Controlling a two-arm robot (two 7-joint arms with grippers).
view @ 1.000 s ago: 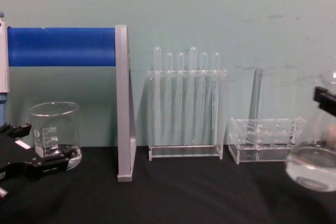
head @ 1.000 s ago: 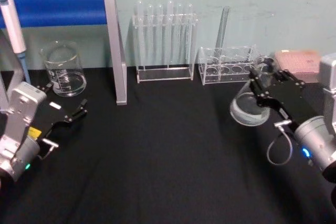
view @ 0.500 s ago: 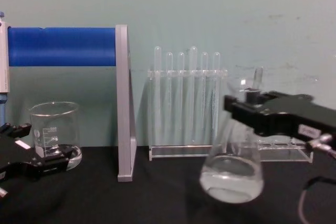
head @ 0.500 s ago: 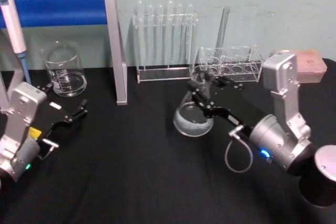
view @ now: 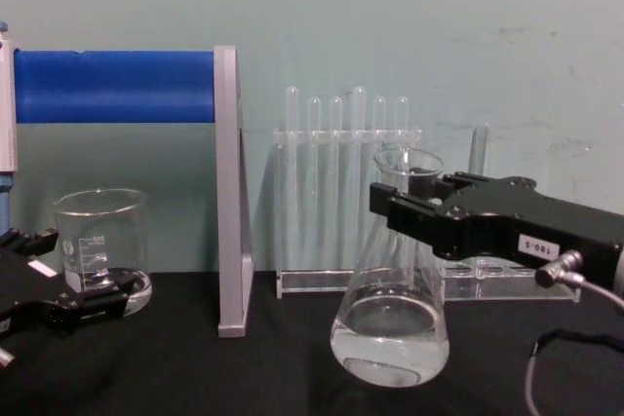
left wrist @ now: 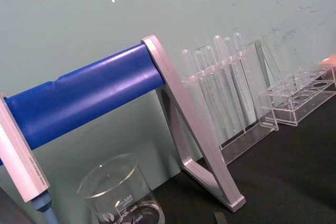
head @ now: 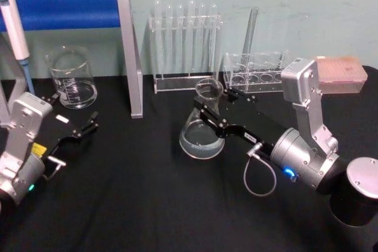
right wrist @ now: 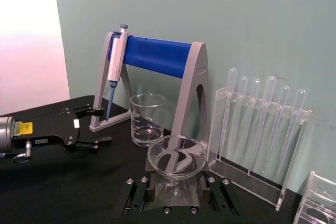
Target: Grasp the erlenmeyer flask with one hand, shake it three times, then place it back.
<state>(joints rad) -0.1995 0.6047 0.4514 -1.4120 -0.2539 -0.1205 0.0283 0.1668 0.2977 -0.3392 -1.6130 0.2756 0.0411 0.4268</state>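
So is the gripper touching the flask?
Touching. Chest view shows the right gripper clamped on the neck of the flask, no gap. Left gripper sits parked by the beaker.

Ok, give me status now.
Right gripper shut on flask neck, mid-table, liquid inside. Left gripper open, parked by beaker. Tube rack behind flask, apart.

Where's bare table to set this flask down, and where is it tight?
Widest bare patch: black tabletop between the left gripper and the erlenmeyer flask in the right gripper, in front of the pipette stand. Crowded along the wall: beaker, tube rack, low clear rack.
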